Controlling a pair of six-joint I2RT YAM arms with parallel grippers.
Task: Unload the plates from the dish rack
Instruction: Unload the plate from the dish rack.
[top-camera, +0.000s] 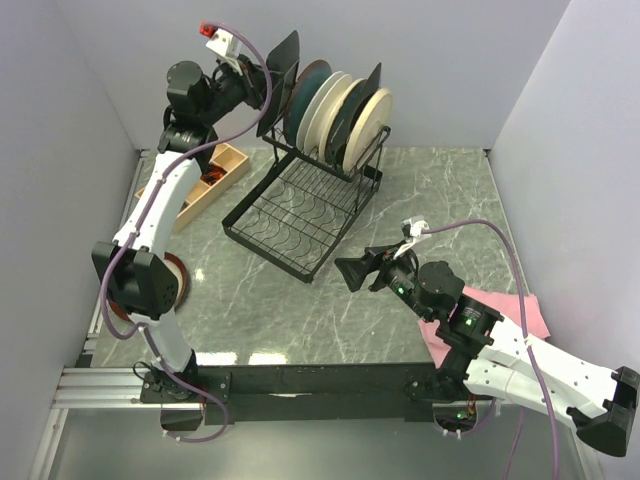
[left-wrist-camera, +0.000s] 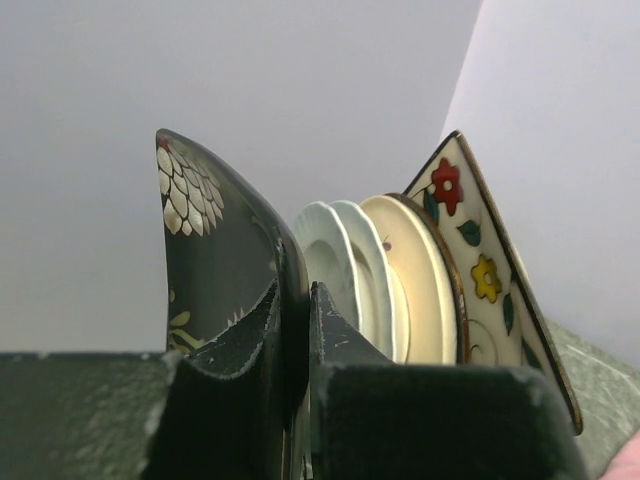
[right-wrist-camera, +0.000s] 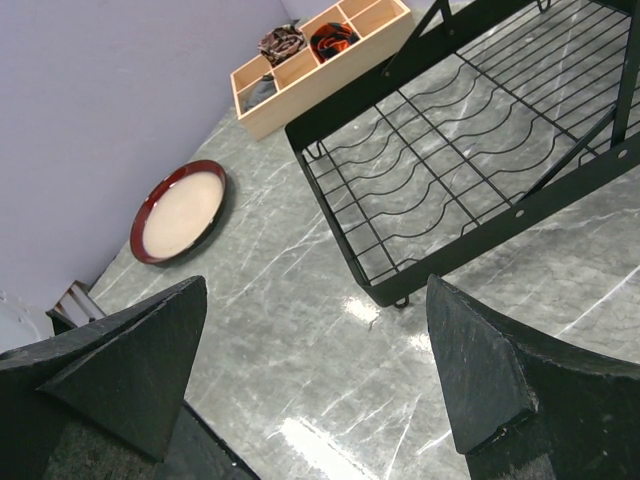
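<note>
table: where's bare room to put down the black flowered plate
Bare grey marble table lies between the black wire dish rack and the near edge, and right of the rack beyond the pink folded cloth. The left is crowded: wooden compartment tray, red-rimmed tan plate.

Upright plates (top-camera: 340, 110) in wire dish rack (top-camera: 300, 215)

About nine plates (top-camera: 330, 100), one dish rack (top-camera: 300, 215), one tray (top-camera: 228, 163).

L wrist: black floral plate (left-wrist-camera: 215, 260) lower part hidden by L gripper (left-wrist-camera: 297, 295) | top view: brown-rimmed plate (top-camera: 180, 285) mostly behind L arm (top-camera: 160, 200), left of frame; pink cloth (top-camera: 530, 312) partly under R arm (top-camera: 510, 365), lower right | R wrist: dish rack (right-wrist-camera: 450, 150) cut off at top/right edges; wooden tray (right-wrist-camera: 300, 100) contents too small to ID
</note>
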